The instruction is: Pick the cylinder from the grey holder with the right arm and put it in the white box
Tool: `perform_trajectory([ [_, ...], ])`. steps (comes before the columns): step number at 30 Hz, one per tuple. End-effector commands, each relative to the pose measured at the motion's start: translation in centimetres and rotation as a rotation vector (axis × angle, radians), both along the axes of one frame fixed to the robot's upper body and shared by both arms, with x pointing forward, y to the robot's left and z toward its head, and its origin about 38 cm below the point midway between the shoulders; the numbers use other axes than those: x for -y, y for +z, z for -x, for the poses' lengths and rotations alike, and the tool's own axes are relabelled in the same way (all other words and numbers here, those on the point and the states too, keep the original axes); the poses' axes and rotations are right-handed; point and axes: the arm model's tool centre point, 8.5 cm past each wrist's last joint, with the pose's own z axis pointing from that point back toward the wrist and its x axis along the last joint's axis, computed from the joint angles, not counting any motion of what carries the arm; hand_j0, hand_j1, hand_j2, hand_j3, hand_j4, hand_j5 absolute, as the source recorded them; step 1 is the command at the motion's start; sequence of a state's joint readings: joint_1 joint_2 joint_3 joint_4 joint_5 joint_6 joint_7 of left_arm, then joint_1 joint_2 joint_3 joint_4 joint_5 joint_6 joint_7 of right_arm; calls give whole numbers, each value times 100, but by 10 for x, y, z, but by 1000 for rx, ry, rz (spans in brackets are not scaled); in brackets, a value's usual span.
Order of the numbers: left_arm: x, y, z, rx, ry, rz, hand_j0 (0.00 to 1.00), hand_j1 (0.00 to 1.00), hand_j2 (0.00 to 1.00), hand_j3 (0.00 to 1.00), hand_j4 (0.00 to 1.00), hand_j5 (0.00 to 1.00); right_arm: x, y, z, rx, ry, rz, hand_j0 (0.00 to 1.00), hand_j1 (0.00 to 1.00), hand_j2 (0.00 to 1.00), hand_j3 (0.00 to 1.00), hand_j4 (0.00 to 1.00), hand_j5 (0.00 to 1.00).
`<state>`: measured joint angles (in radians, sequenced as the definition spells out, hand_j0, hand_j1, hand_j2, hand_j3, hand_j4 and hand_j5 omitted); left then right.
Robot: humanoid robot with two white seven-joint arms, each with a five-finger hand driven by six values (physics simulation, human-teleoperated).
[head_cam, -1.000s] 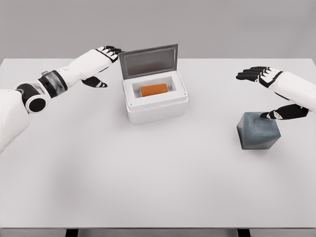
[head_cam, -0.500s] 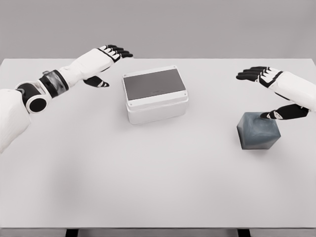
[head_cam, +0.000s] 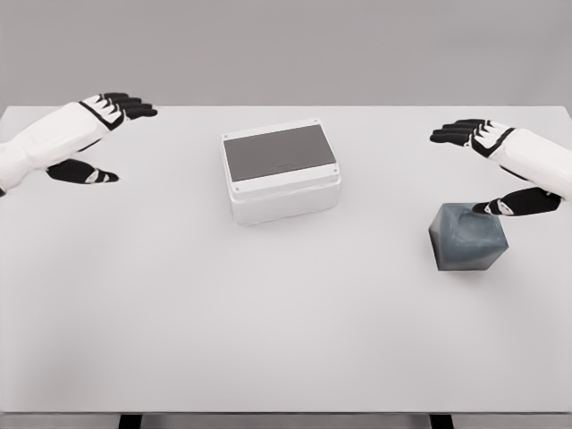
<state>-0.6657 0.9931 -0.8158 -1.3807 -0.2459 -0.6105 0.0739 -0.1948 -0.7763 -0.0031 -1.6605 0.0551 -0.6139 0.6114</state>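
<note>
Now white box (head_cam: 281,173) lid-shut — right hand (head_cam: 499,165) open (empty) over grey holder (head_cam: 467,237).

You are seeing a smooth matt table (head_cam: 268,340), a white box (head_cam: 284,198) looking like plastic, and a dull grey holder (head_cam: 466,239).

1 white box (head_cam: 281,174), 1 grey holder (head_cam: 467,237), 2 hands, 1 table (head_cam: 268,322)

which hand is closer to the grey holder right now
Right. The right hand hovers open just above and behind the grey holder, thumb over its top edge. The left hand is open far across the table, beyond the closed white box.
</note>
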Motion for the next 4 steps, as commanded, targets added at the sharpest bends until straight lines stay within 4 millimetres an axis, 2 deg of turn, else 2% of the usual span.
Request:
perform_trajectory([
  [1,-4,7,5,2,-3,-3,100,100,100,100,100,100,1,1,0,-1,-1,-8,100,100,100,100,100,100],
  [4,-6,-7,11,-29,-1,-15,100,100,100,100,100,100,1,1,0,-3,-1,-7,100,100,100,100,100,100],
])
